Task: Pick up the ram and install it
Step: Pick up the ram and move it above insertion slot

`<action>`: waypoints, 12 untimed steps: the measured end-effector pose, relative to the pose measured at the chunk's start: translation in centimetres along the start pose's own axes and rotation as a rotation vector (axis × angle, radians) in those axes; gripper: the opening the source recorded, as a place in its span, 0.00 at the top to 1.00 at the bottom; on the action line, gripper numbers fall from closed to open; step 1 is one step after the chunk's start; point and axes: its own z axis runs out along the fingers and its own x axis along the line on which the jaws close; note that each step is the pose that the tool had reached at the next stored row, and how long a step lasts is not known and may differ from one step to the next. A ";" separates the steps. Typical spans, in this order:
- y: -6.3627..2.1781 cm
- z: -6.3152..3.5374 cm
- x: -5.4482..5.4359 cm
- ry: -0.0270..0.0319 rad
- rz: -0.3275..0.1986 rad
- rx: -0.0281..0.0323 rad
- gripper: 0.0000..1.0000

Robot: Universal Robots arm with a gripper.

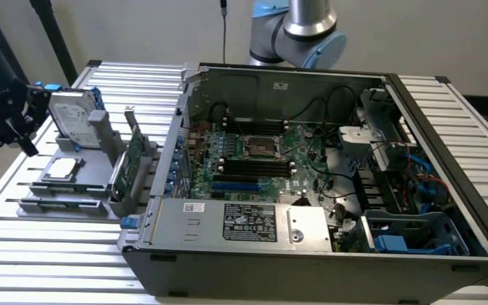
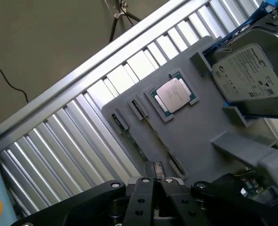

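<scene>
Pincer [image 2: 155,181] over grey tray [image 2: 191,136] on slatted aluminium table [image 2: 82,136], pale wall [image 1: 159,32] behind.

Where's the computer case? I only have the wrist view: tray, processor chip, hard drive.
Observer: The open case stands to the exterior view's right of the gray tray, on the same slatted table.
Operator: And the gripper relative to it?
Observer: The gripper is at the exterior view's far left, beside the hard drive. The tray lies between it and the case.
Operator: Memory slots free?
Observer: The black slots next to the processor socket look empty from here.
</scene>
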 end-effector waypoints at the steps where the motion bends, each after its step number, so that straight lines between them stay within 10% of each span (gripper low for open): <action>1: 0.00 0.01 0.0 0.0003 -0.018 0.0000 0.89; 12: -0.01 0.16 0.0 0.0042 -0.219 -0.0003 0.89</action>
